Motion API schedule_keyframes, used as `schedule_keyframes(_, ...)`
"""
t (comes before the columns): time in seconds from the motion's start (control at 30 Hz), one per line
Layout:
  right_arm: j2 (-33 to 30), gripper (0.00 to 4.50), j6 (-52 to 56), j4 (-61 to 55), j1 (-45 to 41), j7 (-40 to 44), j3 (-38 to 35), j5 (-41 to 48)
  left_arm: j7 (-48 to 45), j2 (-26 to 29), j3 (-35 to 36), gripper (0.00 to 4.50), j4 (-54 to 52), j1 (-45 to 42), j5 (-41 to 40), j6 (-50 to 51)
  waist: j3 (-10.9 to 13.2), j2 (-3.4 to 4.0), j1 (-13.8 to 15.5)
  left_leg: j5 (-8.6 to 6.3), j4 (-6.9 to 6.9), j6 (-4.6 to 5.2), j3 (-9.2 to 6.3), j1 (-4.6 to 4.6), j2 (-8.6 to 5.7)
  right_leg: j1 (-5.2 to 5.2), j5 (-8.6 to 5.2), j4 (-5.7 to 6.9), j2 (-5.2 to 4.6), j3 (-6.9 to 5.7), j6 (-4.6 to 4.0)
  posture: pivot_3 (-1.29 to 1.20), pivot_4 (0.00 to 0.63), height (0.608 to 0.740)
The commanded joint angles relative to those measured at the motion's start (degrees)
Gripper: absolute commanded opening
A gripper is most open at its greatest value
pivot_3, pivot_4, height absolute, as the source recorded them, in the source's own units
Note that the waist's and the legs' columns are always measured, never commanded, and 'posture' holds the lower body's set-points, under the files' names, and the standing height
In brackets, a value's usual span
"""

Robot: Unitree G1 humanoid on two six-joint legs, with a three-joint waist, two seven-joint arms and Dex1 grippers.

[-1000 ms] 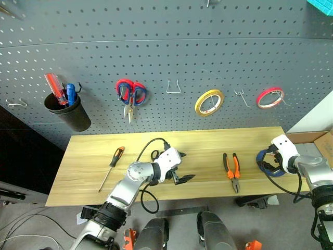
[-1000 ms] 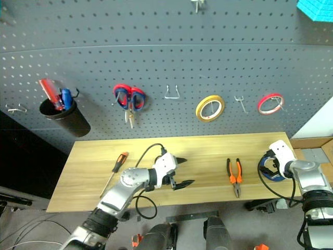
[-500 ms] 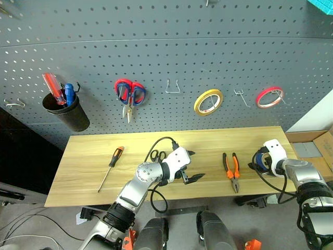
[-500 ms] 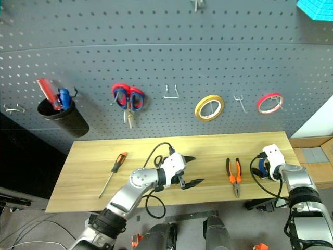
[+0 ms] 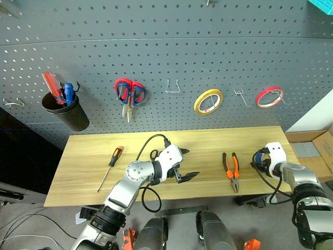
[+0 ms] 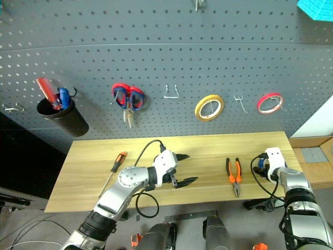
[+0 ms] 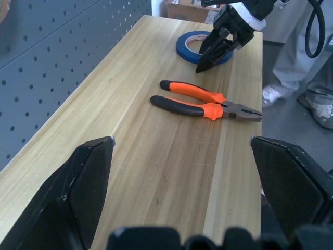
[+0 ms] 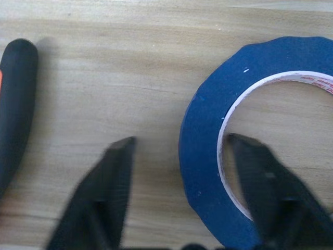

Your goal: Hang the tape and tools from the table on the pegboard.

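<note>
Right gripper straddling the rim of the blue tape at the right end of the table, left gripper spread wide over the table's middle.

In the right wrist view the right gripper (image 8: 179, 195) has one finger (image 8: 99, 192) outside the blue tape (image 8: 208, 156) and the other inside its hole; the fingers stand apart from the band, not clamped on it, and the tape lies flat on the table (image 5: 203, 140) at centre right of the left eye view. The left gripper (image 5: 186, 163), at centre frame, has its fingers released and holds nothing. The orange-and-black pliers (image 5: 232, 170) lie between the two grippers, the orange-and-black screwdriver (image 5: 112, 164) at lower left, and the black scissors (image 5: 155, 154) just behind the left gripper. Above, the pegboard (image 5: 171, 47) carries a yellow tape (image 5: 208, 101), a red tape (image 5: 269, 97) and red-and-blue scissors (image 5: 129, 95).
</note>
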Motion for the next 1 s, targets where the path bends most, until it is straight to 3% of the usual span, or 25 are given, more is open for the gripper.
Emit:
schedule_keyframes(0.03, -0.1, 1.43, 1.0, -2.9, 1.6, 0.1, -0.8, 0.6, -0.6, 0.5, 1.8, 4.5, -3.2, -0.9, -1.9, 0.4, 0.0, 0.0, 0.0, 0.0, 0.0, 0.0, 0.0, 0.0, 0.0, 0.0, 0.0, 0.0, 0.0, 0.0, 0.0, -0.08, 0.269, 0.74)
schedule_keyframes(0.13, -1.0, 0.44, 2.0, -13.3, 6.1, 1.3, -1.7, 2.0, -1.4, 1.2, 3.2, 4.5, -3.4, -0.9, -3.3, 0.5, 0.0, 0.02, 0.0, 0.0, -0.03, 0.0, -0.01, -0.01, 0.0, -0.02, 0.0, 0.0, 0.0, 0.0, 0.01, -0.1, 0.263, 0.74)
schedule_keyframes(0.17, -1.4, 0.36, 2.8, -16.6, 7.5, 1.6, -2.0, 2.5, -1.5, 1.2, 3.5, 4.5, -3.2, -1.1, -3.8, 0.5, 0.0, 0.03, 0.0, 0.0, -0.05, -0.01, -0.01, -0.02, 0.0, -0.04, 0.0, 0.0, 0.01, 0.0, 0.01, -0.11, 0.259, 0.74)
schedule_keyframes(0.4, -2.1, 0.36, 12.7, -70.4, 30.5, 3.0, -15.8, 16.8, -1.3, -2.5, 10.9, 4.5, -2.5, -3.0, -13.7, 2.7, -0.1, 0.28, -0.8, -0.09, 0.0, -0.15, -0.1, -0.27, 0.05, -0.22, -0.09, -0.03, 0.02, -0.04, 0.16, -0.27, 0.25, 0.74)
schedule_keyframes(0.57, 0.6, 0.36, 11.8, -89.2, 36.5, -0.3, -19.0, 20.5, -2.8, -2.1, 11.2, 4.5, -2.7, -3.3, -15.0, 2.3, 0.0, 0.22, -2.7, -0.13, 0.0, -0.19, -0.08, -0.11, 0.12, -0.03, -0.26, -0.12, 0.11, -0.05, 0.45, -0.35, 0.248, 0.74)
schedule_keyframes(0.77, 2.6, 0.36, 9.4, -90.0, 25.8, -5.8, -9.9, 16.4, 1.4, -5.3, 12.4, 4.5, -0.3, -3.8, -12.9, -4.1, -0.1, 0.22, -5.8, -0.11, 0.06, -0.16, 0.21, 0.06, 0.13, 0.02, -0.17, -0.1, 0.12, 0.03, 0.6, -0.35, 0.217, 0.74)
schedule_keyframes(1.0, 5.6, 0.36, 2.9, -76.7, 14.5, -4.6, -1.8, 13.2, 4.4, -6.5, 13.2, 4.5, -1.9, -1.7, -12.4, -7.4, -0.2, 0.21, -5.7, -0.11, 0.02, -0.16, 0.18, 0.01, 0.12, -0.08, 0.03, -0.02, 0.14, 0.05, 0.33, -0.27, 0.189, 0.74)
